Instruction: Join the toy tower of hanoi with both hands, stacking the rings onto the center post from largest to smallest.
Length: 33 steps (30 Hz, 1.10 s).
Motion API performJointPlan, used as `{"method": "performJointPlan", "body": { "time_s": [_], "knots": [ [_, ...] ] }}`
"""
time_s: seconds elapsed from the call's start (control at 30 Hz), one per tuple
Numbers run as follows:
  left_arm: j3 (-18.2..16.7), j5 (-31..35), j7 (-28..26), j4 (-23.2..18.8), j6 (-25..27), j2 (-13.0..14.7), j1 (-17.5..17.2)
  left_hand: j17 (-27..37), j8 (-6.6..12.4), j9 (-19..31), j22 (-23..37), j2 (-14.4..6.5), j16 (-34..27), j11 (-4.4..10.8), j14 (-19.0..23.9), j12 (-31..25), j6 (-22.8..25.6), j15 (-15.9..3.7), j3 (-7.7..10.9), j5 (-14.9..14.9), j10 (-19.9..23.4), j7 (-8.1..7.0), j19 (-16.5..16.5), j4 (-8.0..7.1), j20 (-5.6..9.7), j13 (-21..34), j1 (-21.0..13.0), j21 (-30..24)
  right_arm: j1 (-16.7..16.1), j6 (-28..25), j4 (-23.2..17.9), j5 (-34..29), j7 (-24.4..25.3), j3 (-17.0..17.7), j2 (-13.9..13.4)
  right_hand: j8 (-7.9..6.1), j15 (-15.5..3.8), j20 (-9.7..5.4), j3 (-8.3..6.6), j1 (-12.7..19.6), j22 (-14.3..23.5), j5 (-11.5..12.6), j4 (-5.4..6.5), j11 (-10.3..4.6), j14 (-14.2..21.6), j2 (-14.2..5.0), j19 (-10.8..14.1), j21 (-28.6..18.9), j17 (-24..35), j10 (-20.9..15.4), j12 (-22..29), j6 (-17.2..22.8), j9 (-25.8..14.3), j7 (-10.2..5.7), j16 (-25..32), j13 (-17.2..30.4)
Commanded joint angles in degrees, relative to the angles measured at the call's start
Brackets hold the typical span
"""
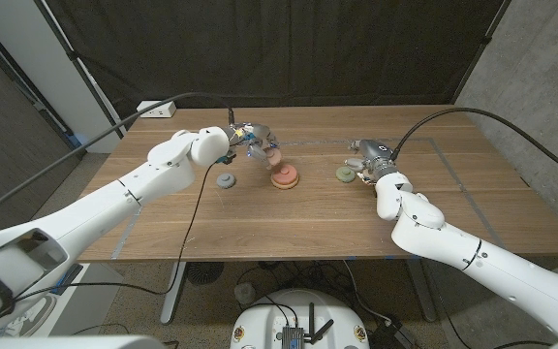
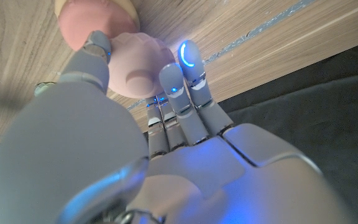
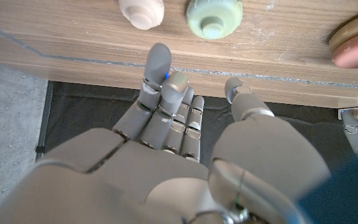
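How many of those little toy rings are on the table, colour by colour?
Light pink ring, held in the left hand: 1
Salmon ring, at the table's middle: 1
Tan ring, under the salmon one: 1
Green ring: 1
Grey ring: 1
Cream ring: 1
Total: 6

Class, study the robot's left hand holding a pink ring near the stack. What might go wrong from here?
1. The left hand holds the pink ring just with its fingertips; it may slip before reaching the stack.
2. The green ring and grey ring wait on the table; if either is larger, the order fails.
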<state>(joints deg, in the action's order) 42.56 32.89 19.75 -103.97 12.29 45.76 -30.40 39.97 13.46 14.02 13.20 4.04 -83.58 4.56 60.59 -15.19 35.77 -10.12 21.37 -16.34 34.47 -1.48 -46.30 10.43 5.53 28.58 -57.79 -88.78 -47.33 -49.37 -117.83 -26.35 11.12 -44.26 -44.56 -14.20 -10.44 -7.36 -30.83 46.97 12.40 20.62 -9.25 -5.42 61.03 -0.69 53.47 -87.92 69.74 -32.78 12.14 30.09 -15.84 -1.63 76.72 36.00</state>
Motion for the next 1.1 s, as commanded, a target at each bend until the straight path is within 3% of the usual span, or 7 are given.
{"method": "performJointPlan", "body": {
  "time_s": [0.03,1.1],
  "knots": [
    [1.3,0.3,0.5,1.5,-1.4,-1.5,1.4,0.1,0.09,0.2,0.1,-2.5,0.3,5.38,0.5,0.6,0.4,-2.4,0.77,-0.3,5.8,0.16,-0.2,-0.9,6.7,3.5,-2.4,-0.4,-1.0,-0.4,-0.6,0.7,1.2,0.8,-0.3,0.0,-2.08,-4.99,-0.34,-0.4,0.1,0.2,0.0,-0.21,0.4,0.2,0.4,-0.2,0.1,-0.3,0.1,0.4,-0.2,-0.13,0.3,0.3],
    [5.3,2.8,6.6,4.5,-2.3,-4.4,5.4,0.0,-0.62,0.5,-0.2,-2.4,1.8,5.3,0.2,1.8,0.5,-2.43,0.2,-0.5,6.1,0.3,0.0,-1.05,6.68,4.1,-2.8,-0.3,-1.8,-1.9,-2.1,1.7,2.5,1.0,-1.1,0.29,-2.09,-4.99,-0.71,-0.5,0.1,0.4,-0.12,-0.02,0.2,0.13,0.4,-0.2,-0.1,-0.2,-0.1,0.1,-0.2,-0.21,0.3,0.4]
  ]
}}
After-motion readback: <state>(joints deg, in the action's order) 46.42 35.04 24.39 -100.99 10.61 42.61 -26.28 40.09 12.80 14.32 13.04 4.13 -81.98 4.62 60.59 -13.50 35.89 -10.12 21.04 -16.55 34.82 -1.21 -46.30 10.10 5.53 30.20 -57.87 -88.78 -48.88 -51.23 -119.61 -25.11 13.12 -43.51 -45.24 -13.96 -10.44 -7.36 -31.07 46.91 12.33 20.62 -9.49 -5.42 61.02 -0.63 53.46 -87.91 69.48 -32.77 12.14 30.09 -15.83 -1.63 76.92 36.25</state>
